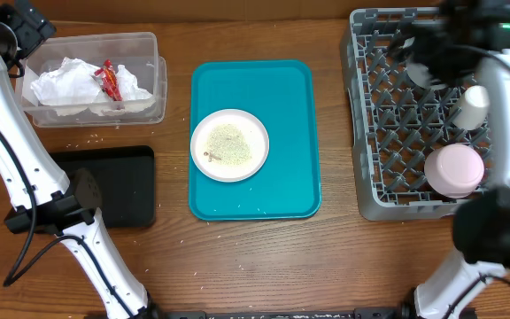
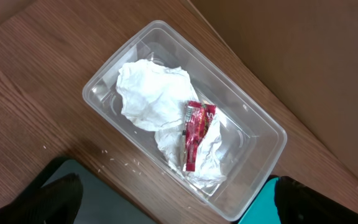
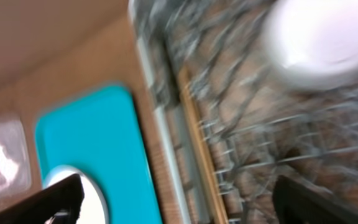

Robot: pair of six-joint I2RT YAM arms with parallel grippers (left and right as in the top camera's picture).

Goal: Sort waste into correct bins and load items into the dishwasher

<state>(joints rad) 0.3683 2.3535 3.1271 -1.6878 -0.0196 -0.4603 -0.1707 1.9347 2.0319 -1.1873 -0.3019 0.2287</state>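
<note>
Small white dish [image 1: 200, 133] sits mid teal tray [image 1: 282, 97], loose rice [image 1: 230, 144] on it: stiff, likely slick and breakable, so pinch the rim, keep it level; right hand [image 3: 176, 199] spread, empty, over the dish rack [image 1: 361, 133]; left hand [image 2: 176, 199] spread above the clear tub [image 1: 140, 40]

Soft, even light is falling throughout, while the right wrist view is smearing (dish rack [image 3: 229, 118] streaked by motion).
</note>
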